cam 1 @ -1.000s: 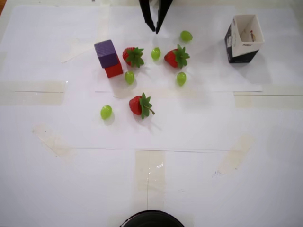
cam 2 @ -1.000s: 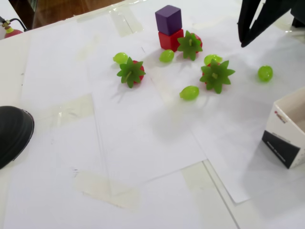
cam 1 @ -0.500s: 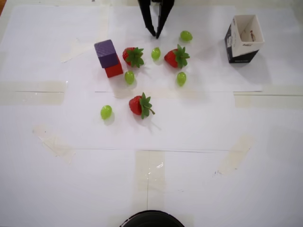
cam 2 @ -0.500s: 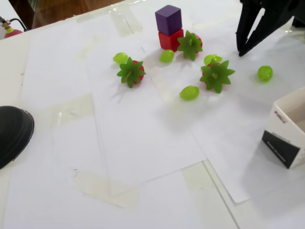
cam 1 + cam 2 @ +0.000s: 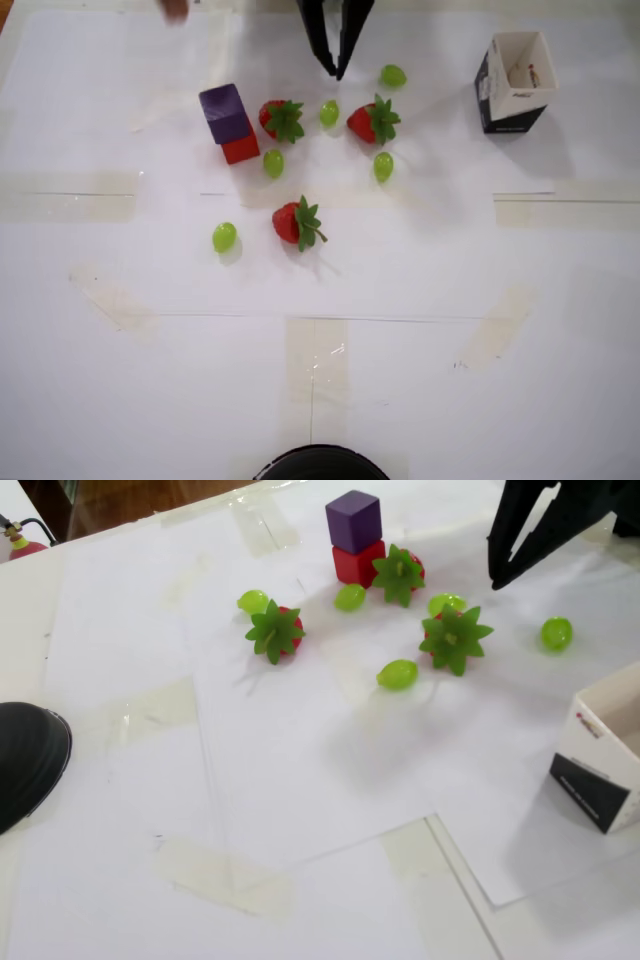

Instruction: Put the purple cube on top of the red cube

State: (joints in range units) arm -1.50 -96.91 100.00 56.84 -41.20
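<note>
Black and pointing down, the gripper (image 5: 336, 70) hangs at the far edge of the overhead view with its two fingers converging to nearly touching tips and nothing between them; the fixed view (image 5: 494, 580) shows it at the upper right, clear of the paper and holding nothing.

Nearest the camera in the fixed view is a dark rounded object (image 5: 28, 760) at the left edge, seen at the bottom edge of the overhead view too. A small open white-and-black box (image 5: 514, 82) stands at the right, well apart from everything else (image 5: 603, 770).

On the white paper-covered table (image 5: 400, 380) lie scattered fruits. One strawberry (image 5: 297, 222) sits alone toward the middle, with a green grape (image 5: 224, 237) to its left in the overhead view. Farther on, a grape (image 5: 383, 166) lies below a second strawberry (image 5: 372, 121), and another grape (image 5: 273, 163) lies just beside the cubes. A third strawberry (image 5: 281, 119) sits right next to the stack, a grape (image 5: 329, 113) between the two far strawberries. The last grape (image 5: 393, 75) lies just right of the gripper tips in the overhead view.

The purple cube (image 5: 224, 113) rests on top of the red cube (image 5: 240, 149), squarely stacked in the fixed view (purple (image 5: 353, 521), red (image 5: 357, 563)), well apart from the gripper.
</note>
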